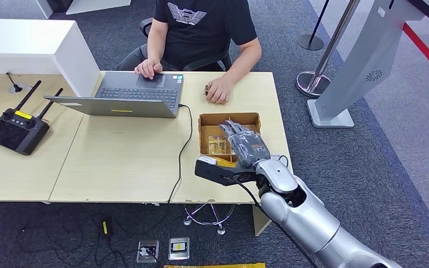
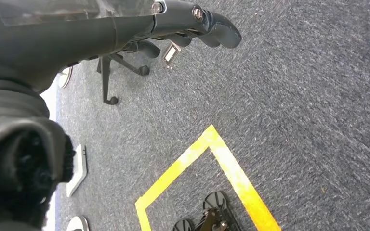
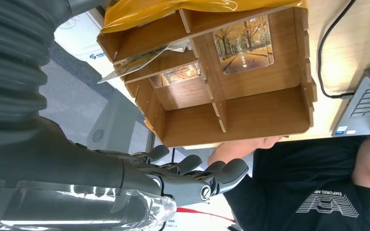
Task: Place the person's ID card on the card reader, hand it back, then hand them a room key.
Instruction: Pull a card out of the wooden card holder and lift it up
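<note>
My right hand point(image 1: 246, 146) hovers open over a wooden compartment box point(image 1: 208, 119) at the table's right end, holding nothing. In the right wrist view its fingers point(image 3: 197, 179) are spread just outside the box point(image 3: 265, 108). Room key cards printed with an autumn avenue lie in the compartments point(image 3: 243, 45), with another point(image 3: 180, 74) beside them. The black camera mount is fixed to my right wrist, with yellow packaging in the box behind it. The person's hand point(image 1: 219, 91) rests on the table over a small brown item point(image 1: 207, 89). My left hand point(image 2: 192, 21) hangs open over the floor.
An open laptop point(image 1: 128, 95) sits in front of the seated person, its cable point(image 1: 183, 151) running off the near edge. A black remote controller point(image 1: 15, 129) lies at the far left. A white counter block point(image 1: 28, 47) and a grey kiosk stand point(image 1: 363, 61) flank the table.
</note>
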